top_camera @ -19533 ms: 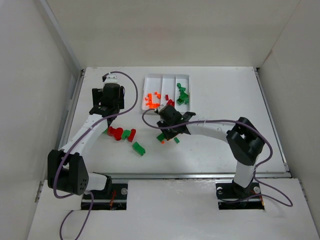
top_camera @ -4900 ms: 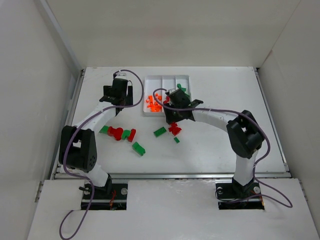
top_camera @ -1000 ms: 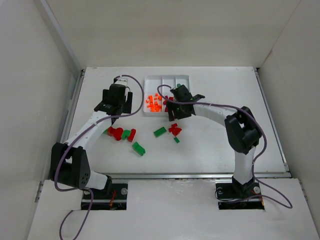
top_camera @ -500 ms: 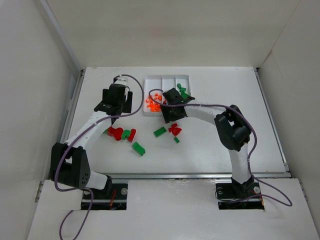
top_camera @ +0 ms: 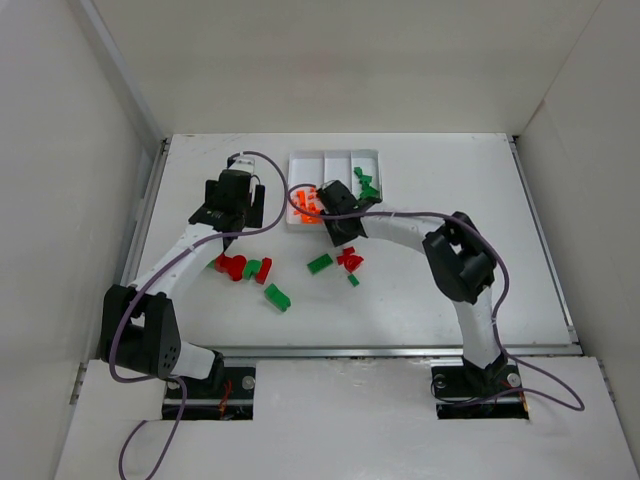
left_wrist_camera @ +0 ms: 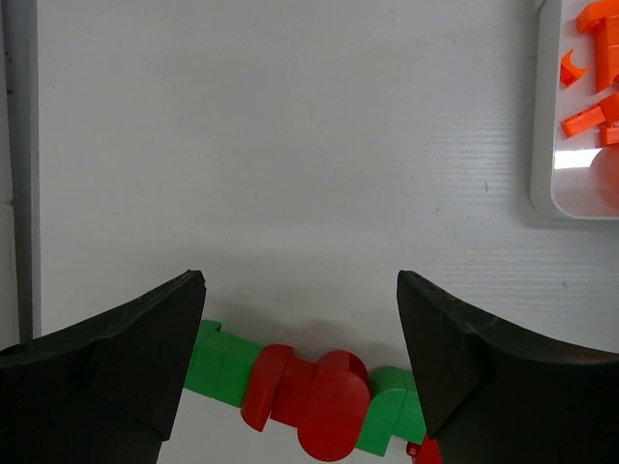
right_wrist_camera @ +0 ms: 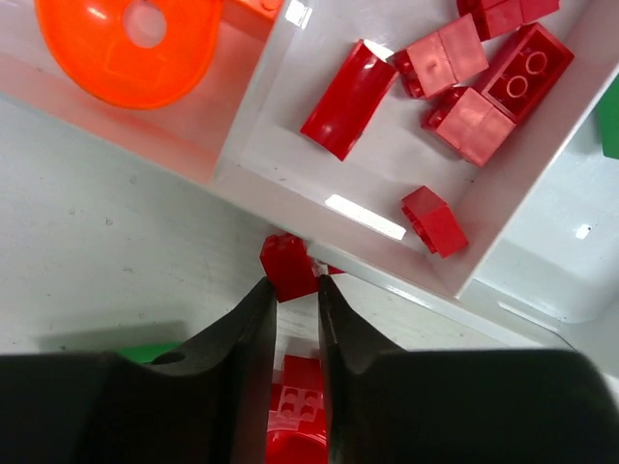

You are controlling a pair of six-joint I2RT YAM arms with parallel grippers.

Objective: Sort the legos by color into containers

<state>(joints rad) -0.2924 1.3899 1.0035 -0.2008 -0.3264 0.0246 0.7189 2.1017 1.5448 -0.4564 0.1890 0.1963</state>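
- Pinches small red brick in R gripper, jaws pressed onto its two sides. Brick is still on the table, right at near rim of tray.
- Prob. held there because red belongs in mid compartment, just past that rim, so lined up w/ the reds and not the orange side.
- By my read, needs a short carry over the rim before letting go; a release here could drop it outside the wall.
- Hangs L gripper w/ jaws spread wide, nothing btw them, above red/green cluster. Not touching; looks staged for the next pick.
- Sorts by colour across the tray: orange in L compartment, red mid, green in R compartment.
- Counts 6 red pcs in mid compartment from R wrist view, 1 of them cut by frame edge.
- Counts 1 big orange disc + 1 scrap at frame top; L wrist view adds approx 4 small orange bits.
- Can't count the green clump; too small.
- Counts 4 loose greens and approx 3 loose reds from top view, plus 1 more green at cluster's L end in L wrist view.
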